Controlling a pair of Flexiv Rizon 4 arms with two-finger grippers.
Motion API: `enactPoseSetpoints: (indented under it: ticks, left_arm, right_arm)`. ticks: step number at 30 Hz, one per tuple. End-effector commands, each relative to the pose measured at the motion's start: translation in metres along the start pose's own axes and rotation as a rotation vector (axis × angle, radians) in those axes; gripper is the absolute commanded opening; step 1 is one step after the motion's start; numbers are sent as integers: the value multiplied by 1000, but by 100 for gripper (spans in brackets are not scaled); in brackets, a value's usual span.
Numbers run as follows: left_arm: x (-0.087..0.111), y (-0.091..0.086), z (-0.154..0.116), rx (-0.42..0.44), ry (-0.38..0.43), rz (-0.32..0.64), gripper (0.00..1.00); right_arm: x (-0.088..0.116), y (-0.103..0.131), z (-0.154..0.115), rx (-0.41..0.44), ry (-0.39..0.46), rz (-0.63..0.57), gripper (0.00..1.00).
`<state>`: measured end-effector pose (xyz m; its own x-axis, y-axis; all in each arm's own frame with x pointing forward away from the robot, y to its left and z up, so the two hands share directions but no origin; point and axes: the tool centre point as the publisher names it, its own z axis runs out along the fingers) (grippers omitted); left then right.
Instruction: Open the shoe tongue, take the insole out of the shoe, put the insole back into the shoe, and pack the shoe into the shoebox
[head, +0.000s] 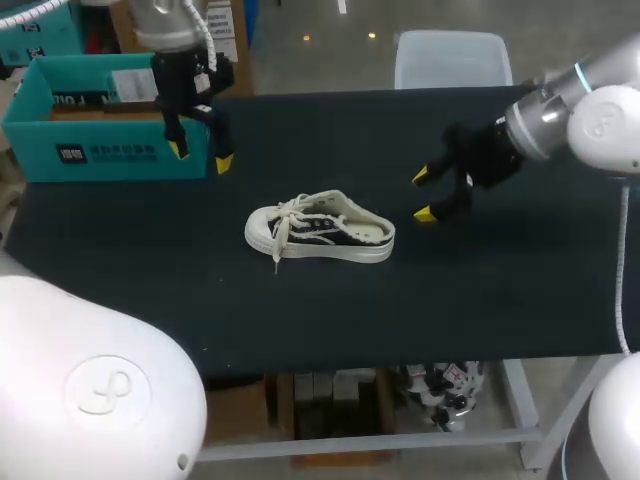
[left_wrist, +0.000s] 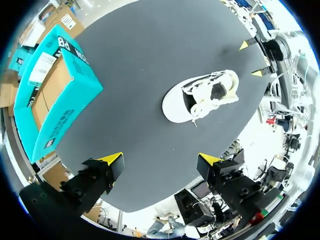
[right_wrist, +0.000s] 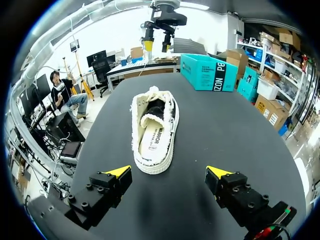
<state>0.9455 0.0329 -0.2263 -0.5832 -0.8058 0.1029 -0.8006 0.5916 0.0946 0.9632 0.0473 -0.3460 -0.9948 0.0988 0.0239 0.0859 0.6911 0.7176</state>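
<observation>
The front of the insole lies hidden inside the shoe.

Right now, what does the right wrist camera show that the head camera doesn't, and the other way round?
Only the right wrist view shows readable lettering on the insole lying inside the shoe. Only the head view shows the right arm coming in from the side. Both show the shoe, the teal shoebox and the open left gripper.
</observation>
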Motion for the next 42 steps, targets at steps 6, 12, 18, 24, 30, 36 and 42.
enactPoseSetpoints:
  ticks: [6,12,18,24,30,36,42]
  left_arm:
    - [13,0,-3,-4,-53,8,100]
    - [19,-9,1,-11,19,-135,100]
    - [32,-17,13,-4,16,-173,100]
    - [42,-19,20,-5,20,-165,100]
    - [50,-23,23,-6,20,-168,100]
    - [55,-27,28,-5,19,-178,100]
    - [57,-32,33,-7,20,-185,100]
  right_arm:
    - [14,-7,24,-36,-17,38,100]
    - [20,-7,38,-62,-15,62,100]
    - [25,-12,48,-86,-4,89,100]
    - [26,-12,59,-98,-13,123,100]
    - [27,-13,70,-119,-18,149,100]
    - [29,-14,78,-124,-20,172,100]
    - [30,-14,87,-134,-16,190,100]
